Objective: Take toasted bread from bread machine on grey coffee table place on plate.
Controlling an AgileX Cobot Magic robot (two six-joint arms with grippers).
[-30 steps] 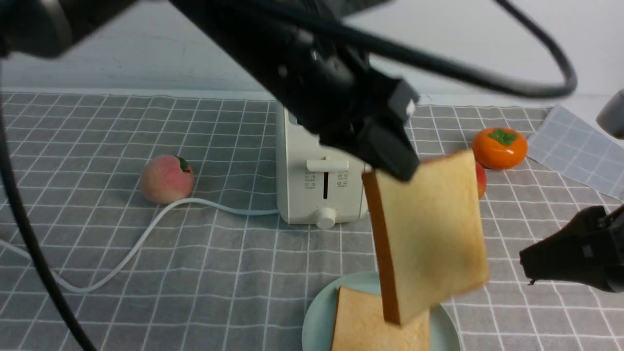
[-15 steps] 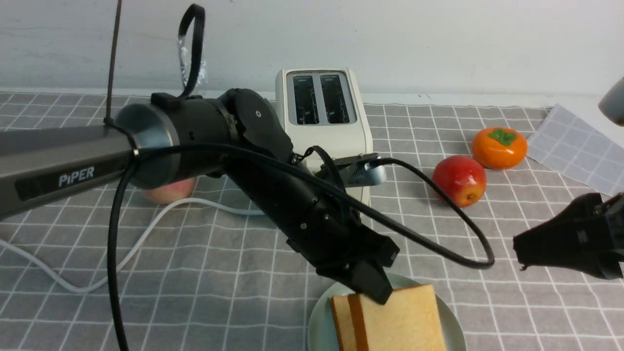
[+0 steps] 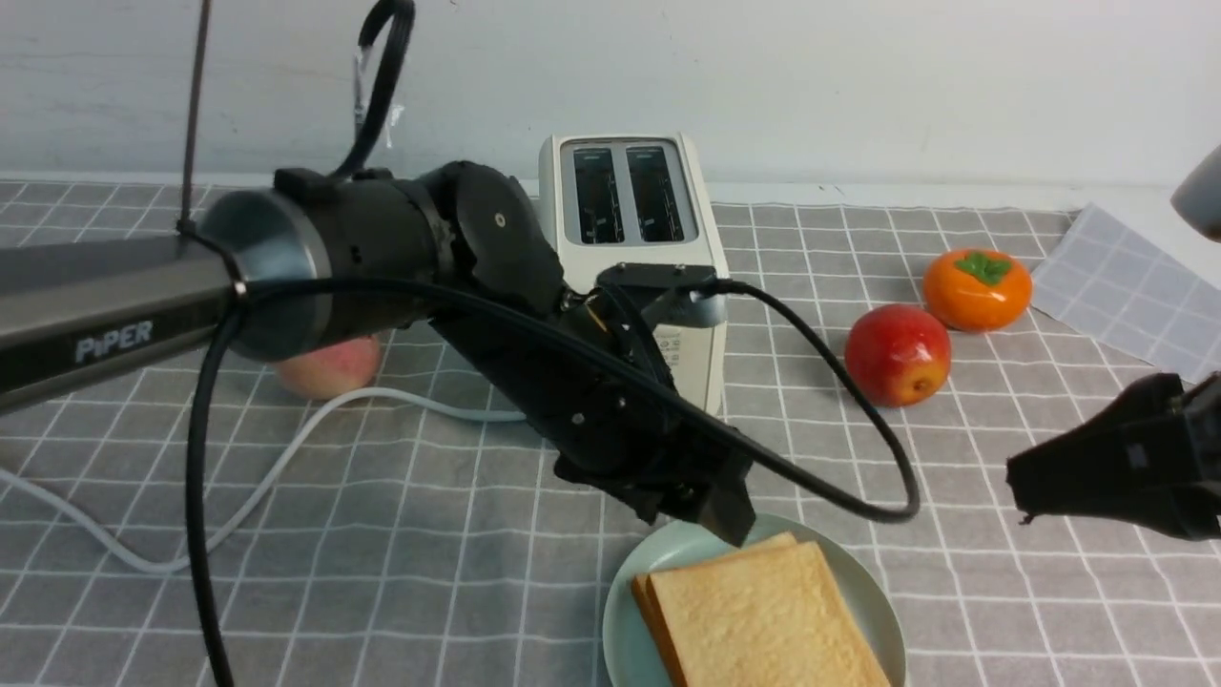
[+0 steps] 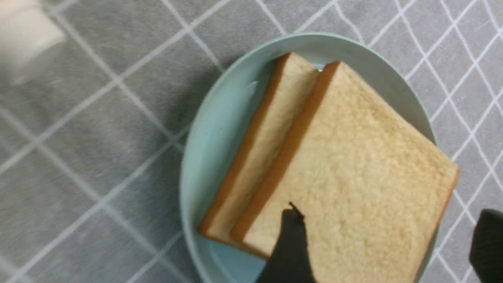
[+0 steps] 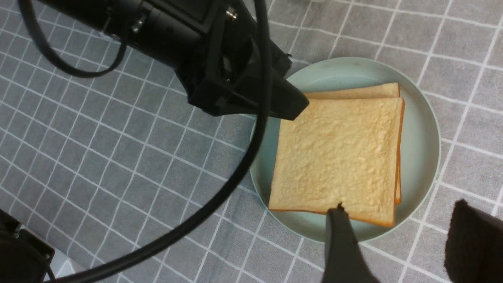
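Two toasted bread slices lie stacked flat on the mint-green plate (image 3: pixel 873 601) at the front of the grey coffee table (image 3: pixel 429 534). The top slice (image 3: pixel 763 620) covers most of the lower slice (image 3: pixel 641 593); both also show in the left wrist view (image 4: pixel 353 165) and the right wrist view (image 5: pixel 338 153). My left gripper (image 3: pixel 727 520) hovers just above the plate's far edge, open and empty (image 4: pixel 389 243). My right gripper (image 3: pixel 1021 487) is open and empty to the right of the plate (image 5: pixel 408 239). The white bread machine (image 3: pixel 630 200) stands behind, both slots empty.
A peach (image 3: pixel 329 367) lies left of the toaster, with the white cord (image 3: pixel 286 448) running to the front left. A red apple (image 3: pixel 897 355) and an orange persimmon (image 3: pixel 977 289) lie to the right. A paler checked cloth (image 3: pixel 1135 286) sits at the far right. My left arm's black cable (image 3: pixel 858 458) loops over the table.
My left gripper brought the second slice down from upright above the plate, laid it on the first slice, let go and drew back a little. The right arm has barely moved.
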